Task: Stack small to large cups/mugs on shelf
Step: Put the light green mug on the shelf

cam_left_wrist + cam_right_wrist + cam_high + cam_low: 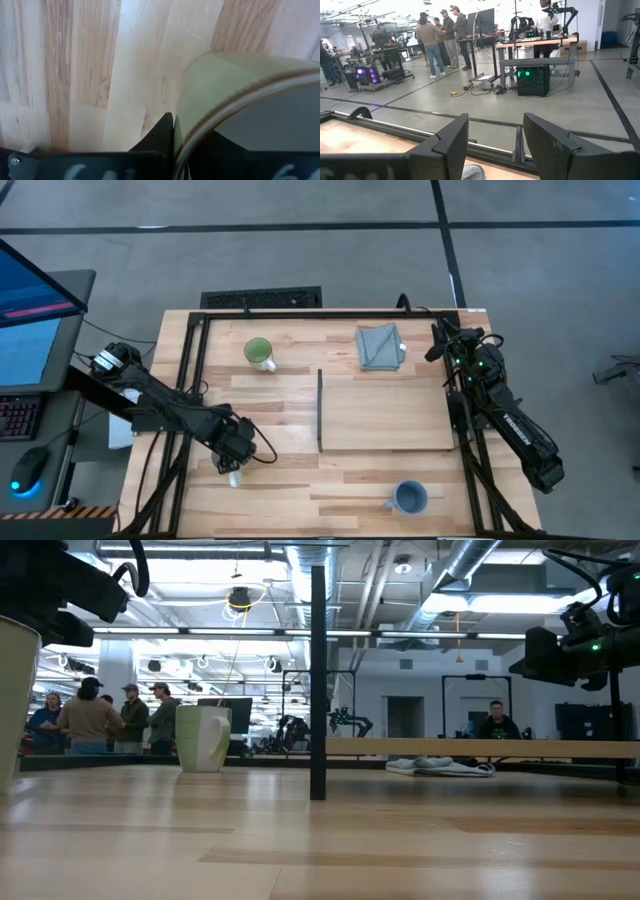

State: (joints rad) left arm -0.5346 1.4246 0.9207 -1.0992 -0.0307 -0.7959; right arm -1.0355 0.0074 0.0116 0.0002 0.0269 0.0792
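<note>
At the desk's (300,480) lower left, the left gripper (234,470) pinched the cream mug's (225,95) rim (wrist view only). The right gripper (495,145) waited empty, half open, upper right; the shelf (390,415) lay bare.

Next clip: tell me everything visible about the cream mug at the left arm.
The cream mug is a small, glossy, ceramic-looking cup with a rounded wall and thin rim, standing upright on the wooden table near its front left part. The left gripper sits over it, jaws shut on its rim, one finger outside the wall. From overhead only a pale sliver shows beneath the gripper. Its handle cannot be made out. Nothing else touches it.
</note>
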